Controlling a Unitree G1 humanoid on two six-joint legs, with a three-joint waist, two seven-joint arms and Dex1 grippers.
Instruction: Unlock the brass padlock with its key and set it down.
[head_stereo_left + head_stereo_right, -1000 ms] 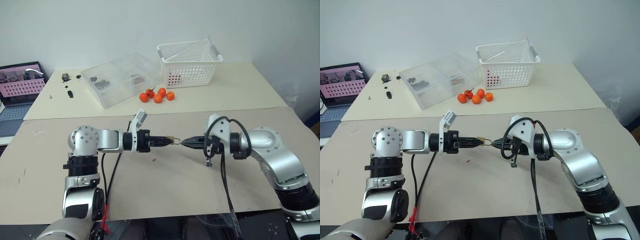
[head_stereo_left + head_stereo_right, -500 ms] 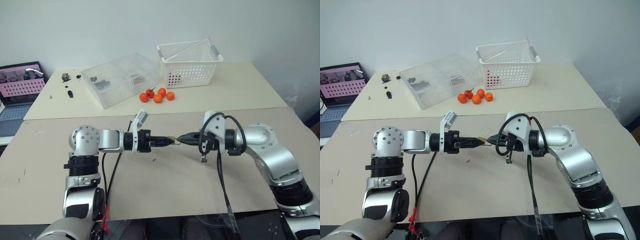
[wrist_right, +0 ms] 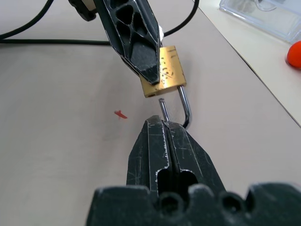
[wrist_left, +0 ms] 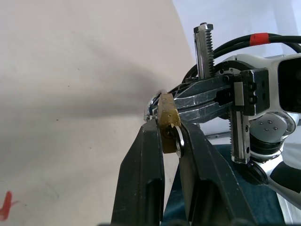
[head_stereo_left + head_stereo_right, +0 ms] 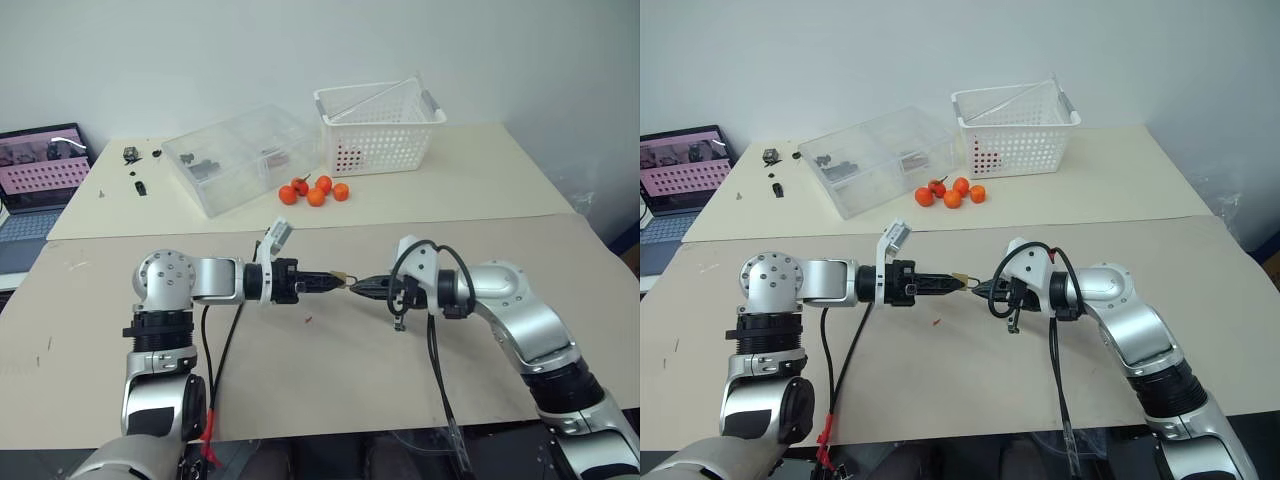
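While our left pincer [image 5: 338, 281] stays clamped on the brass padlock [image 3: 163, 71] at mid-frame above the desk [image 5: 330, 370], our right pincer [image 5: 358, 287], fingers pressed together, meets the lock's shackle, one leg of which looks free.

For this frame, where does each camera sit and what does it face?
Head stereo pair: looks forward and down at the table; both arms show, the left gripper and right gripper meeting.
Left wrist: looks along its fingers, shut on the brass padlock.
Right wrist: looks along its shut fingers at the shackle.
Shared by all: the padlock.
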